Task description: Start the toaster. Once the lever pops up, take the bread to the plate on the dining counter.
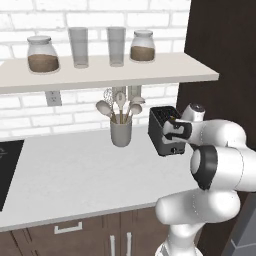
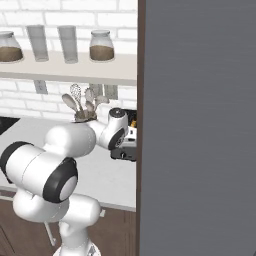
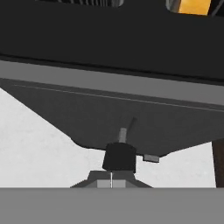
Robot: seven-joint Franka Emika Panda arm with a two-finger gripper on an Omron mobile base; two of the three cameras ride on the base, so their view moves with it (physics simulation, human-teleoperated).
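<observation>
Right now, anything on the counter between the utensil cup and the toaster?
No. In the left base view, only bare white countertop separates the utensil cup from the toaster. The shut gripper sits on the toaster's right side.

The arm [image 1: 215, 170] is glossy white, built of fat rounded segments with bulbous elbows. Black bands ring its joints, and a dark grey cap tops the wrist. The pincer [image 3: 111, 179] has small dark tips.
</observation>
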